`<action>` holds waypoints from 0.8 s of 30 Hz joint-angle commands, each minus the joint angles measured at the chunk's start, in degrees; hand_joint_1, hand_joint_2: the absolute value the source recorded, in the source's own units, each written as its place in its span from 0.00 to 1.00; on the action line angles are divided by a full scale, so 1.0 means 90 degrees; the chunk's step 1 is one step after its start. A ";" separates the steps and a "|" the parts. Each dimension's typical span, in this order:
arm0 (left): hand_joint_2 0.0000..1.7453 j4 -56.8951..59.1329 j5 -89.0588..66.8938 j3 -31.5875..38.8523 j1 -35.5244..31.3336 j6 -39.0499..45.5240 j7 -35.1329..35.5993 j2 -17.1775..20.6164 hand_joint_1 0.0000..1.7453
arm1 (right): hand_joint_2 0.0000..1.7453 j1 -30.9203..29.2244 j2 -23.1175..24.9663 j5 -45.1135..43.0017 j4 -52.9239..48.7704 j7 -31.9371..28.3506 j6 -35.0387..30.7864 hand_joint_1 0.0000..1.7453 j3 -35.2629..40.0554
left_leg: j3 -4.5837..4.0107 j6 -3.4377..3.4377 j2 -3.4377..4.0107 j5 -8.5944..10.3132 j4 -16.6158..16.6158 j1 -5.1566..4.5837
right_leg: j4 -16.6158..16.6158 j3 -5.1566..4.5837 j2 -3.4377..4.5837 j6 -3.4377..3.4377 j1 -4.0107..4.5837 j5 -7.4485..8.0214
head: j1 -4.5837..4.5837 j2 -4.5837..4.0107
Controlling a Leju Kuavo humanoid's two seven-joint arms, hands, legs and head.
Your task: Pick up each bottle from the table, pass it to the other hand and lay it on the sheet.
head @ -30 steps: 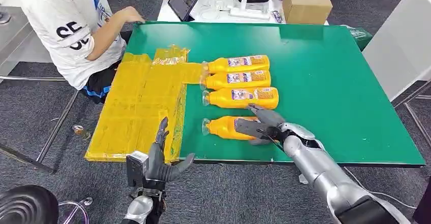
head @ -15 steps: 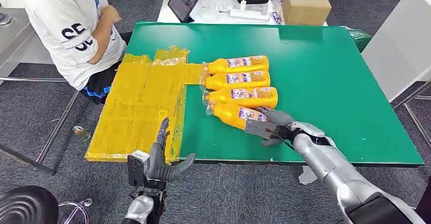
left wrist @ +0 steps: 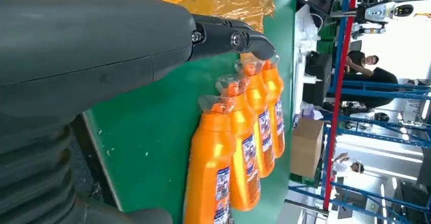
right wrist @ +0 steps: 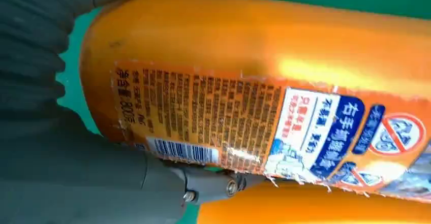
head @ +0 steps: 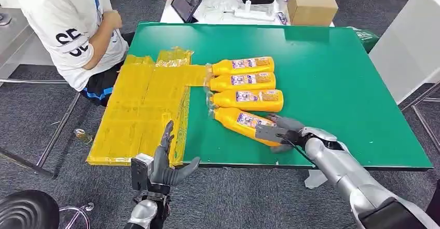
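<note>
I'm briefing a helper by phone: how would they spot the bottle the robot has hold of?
On the green table, right of the yellow sheet, four orange bottles lie in a row. It is the bottle nearest the robot, with the right hand on its base. Unlike its three parallel neighbours, it lies slanted.

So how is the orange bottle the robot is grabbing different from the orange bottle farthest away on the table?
The nearest orange plastic bottle lies slanted on the green table, while the farthest orange plastic bottle lies straight in the row. The right hand grips the base end of the nearest one; nothing touches the farthest one. Both lie on their sides, have the same shape and label, and point their caps toward the yellow sheet.
</note>
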 commanded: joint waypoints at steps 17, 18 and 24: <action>1.00 -0.0102 -0.0010 0.0014 0.0121 0.0052 0.0079 -0.0032 0.00 | 1.00 0.2025 0.1393 0.0449 -0.2273 -0.1142 -0.3105 1.00 -0.2330 | 0.0033 0.0006 0.0043 -0.0012 -0.0009 0.0007 | -0.0010 0.0020 0.0022 -0.0038 0.0016 0.0008 | -0.0002 0.0000; 1.00 -0.0183 0.0013 -0.0012 0.0147 0.0045 0.0077 -0.0038 0.00 | 1.00 0.2341 0.1728 0.0280 -0.2988 -0.1617 -0.3542 1.00 -0.2686 | 0.0013 0.0002 0.0038 -0.0005 -0.0004 0.0004 | -0.0003 0.0005 0.0026 -0.0026 0.0010 0.0011 | 0.0005 0.0000; 1.00 -0.0543 0.0892 -0.0288 0.0226 -0.0482 0.0358 -0.0052 0.00 | 1.00 0.3885 0.2729 -0.0034 -0.5681 -0.3213 -0.5977 1.00 -0.3378 | -0.0009 0.0004 0.0032 -0.0023 0.0002 0.0005 | 0.0013 -0.0013 0.0014 -0.0041 0.0014 -0.0015 | 0.0002 0.0000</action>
